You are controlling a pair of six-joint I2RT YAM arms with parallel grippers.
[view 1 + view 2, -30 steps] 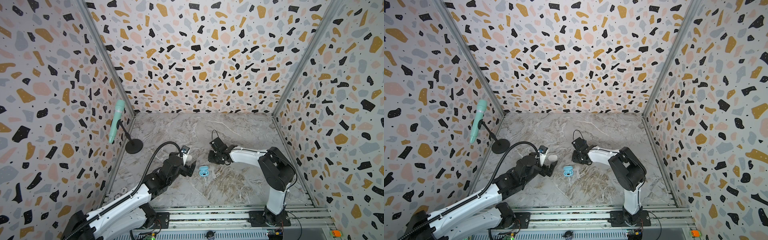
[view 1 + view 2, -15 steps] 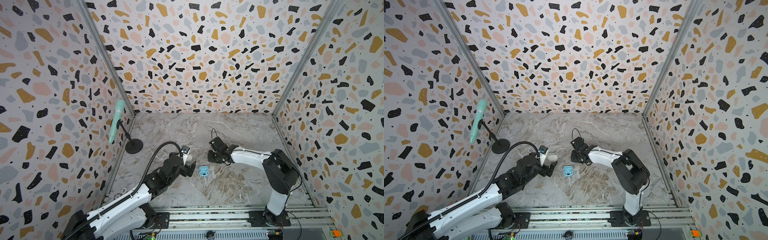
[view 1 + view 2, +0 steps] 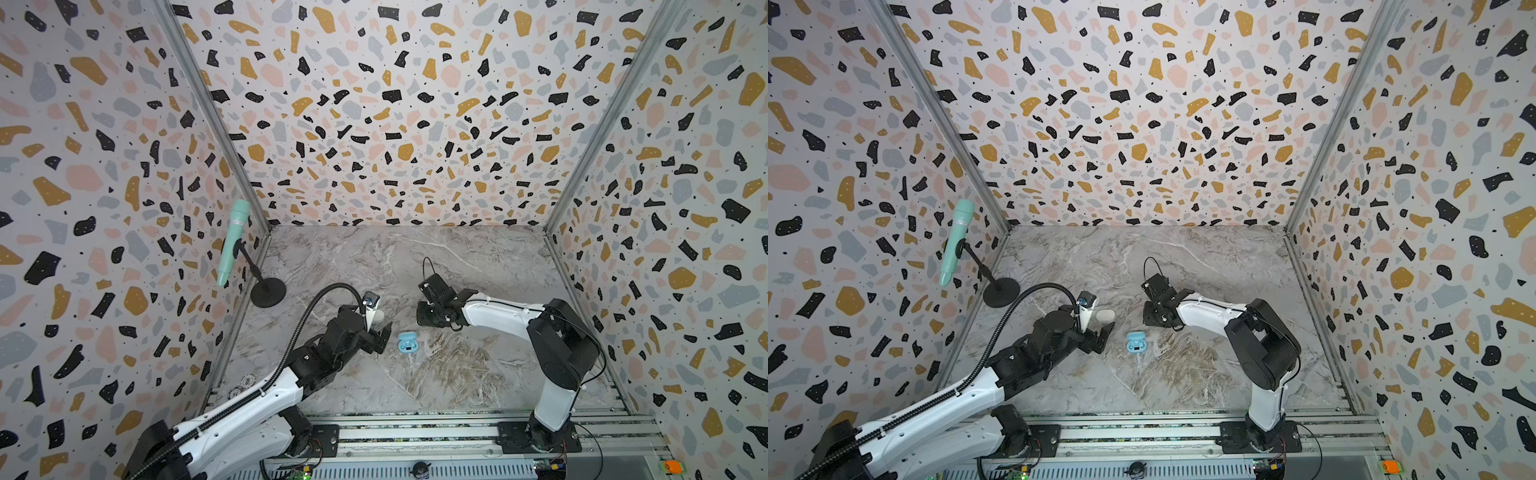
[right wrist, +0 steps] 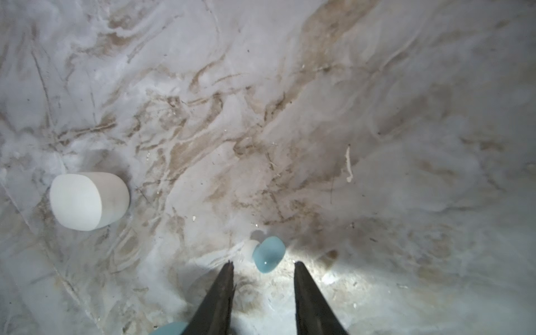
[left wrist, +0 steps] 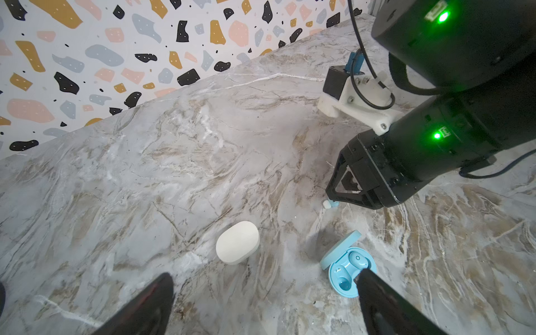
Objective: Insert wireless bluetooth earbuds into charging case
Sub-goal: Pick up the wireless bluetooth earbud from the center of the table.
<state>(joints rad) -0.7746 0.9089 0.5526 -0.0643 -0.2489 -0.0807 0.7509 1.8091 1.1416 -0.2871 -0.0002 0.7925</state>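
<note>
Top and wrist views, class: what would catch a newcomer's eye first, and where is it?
The busy terrazzo walls enclose a marble floor. Near its middle, between the two arms, lies an open light-blue case, with a closed white case nearby. In the right wrist view a loose blue earbud lies just beyond the parted right fingers.

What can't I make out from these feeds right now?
- Loose blue bud: in both top views it is hidden under the right pincer; the left wrist view shows only a sliver.
- Blue case: its second slot is partly behind the left pincer in the left wrist view; in the right wrist view the frame edge cuts the case off.
- White case: shut, contents unseen in every view.
</note>
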